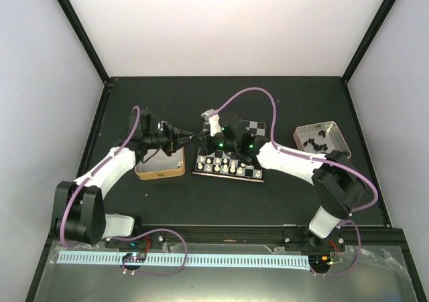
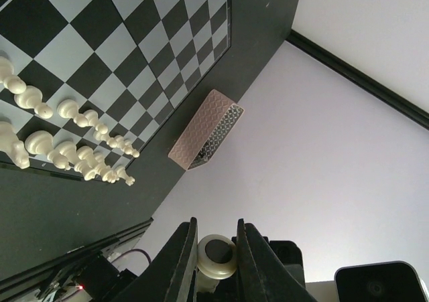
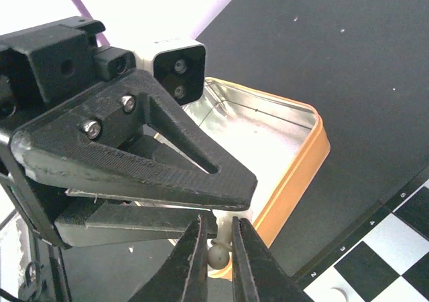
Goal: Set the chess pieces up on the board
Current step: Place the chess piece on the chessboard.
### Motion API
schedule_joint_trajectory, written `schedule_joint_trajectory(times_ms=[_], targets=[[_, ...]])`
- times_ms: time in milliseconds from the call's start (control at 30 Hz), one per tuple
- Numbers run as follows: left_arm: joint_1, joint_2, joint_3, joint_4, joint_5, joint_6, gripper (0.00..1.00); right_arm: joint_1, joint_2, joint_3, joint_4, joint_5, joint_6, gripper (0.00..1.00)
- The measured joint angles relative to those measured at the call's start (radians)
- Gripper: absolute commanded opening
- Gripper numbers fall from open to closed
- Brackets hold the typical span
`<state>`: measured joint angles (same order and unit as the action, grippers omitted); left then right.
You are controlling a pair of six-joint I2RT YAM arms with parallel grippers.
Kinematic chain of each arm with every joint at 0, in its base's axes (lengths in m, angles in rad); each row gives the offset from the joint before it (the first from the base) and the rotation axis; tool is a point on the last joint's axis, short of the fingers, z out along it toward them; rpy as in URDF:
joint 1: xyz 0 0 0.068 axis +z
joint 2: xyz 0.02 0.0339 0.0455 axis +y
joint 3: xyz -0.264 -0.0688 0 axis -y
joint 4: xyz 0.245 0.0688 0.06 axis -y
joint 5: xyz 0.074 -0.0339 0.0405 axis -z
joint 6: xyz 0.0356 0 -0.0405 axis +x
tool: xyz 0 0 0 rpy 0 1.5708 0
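A cream-white pawn (image 2: 218, 256) is held by both grippers at once, in the air between the gold tin and the board. My left gripper (image 2: 215, 225) is shut on its round base. My right gripper (image 3: 218, 230) is shut on its neck, just above the ball head (image 3: 218, 257). In the top view the two grippers meet tip to tip, left (image 1: 190, 139) and right (image 1: 205, 140). The board (image 1: 257, 126) lies under the right arm, with two rows of white pieces (image 1: 224, 165) along its near edge. These pieces also show in the left wrist view (image 2: 67, 134) on the board (image 2: 134, 41).
The open gold-sided tin (image 1: 161, 169) sits left of the board, its shiny inside bare in the right wrist view (image 3: 268, 134). A pinkish-silver tin (image 1: 323, 138) holding black pieces stands at the right, also in the left wrist view (image 2: 208, 133). Black frame rails edge the table.
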<state>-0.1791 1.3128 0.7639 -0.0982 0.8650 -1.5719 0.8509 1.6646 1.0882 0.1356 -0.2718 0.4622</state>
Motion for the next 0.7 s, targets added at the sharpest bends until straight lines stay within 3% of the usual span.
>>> schedule_joint_trajectory(times_ms=[267,433,533,700], targets=[[0.002,0.0,-0.006,0.017,-0.013,-0.015,0.1,-0.002,0.011,0.027,-0.034,0.014,0.016,0.01],[0.002,0.0,-0.006,0.025,-0.011,-0.019,0.32,-0.002,0.012,0.045,-0.063,0.016,0.019,0.01],[-0.001,0.003,-0.005,0.026,0.003,-0.003,0.53,0.0,0.013,0.072,-0.095,0.014,0.019,0.01],[-0.002,0.037,0.035,-0.017,0.008,0.095,0.6,-0.018,0.003,0.109,-0.193,0.011,0.018,0.01]])
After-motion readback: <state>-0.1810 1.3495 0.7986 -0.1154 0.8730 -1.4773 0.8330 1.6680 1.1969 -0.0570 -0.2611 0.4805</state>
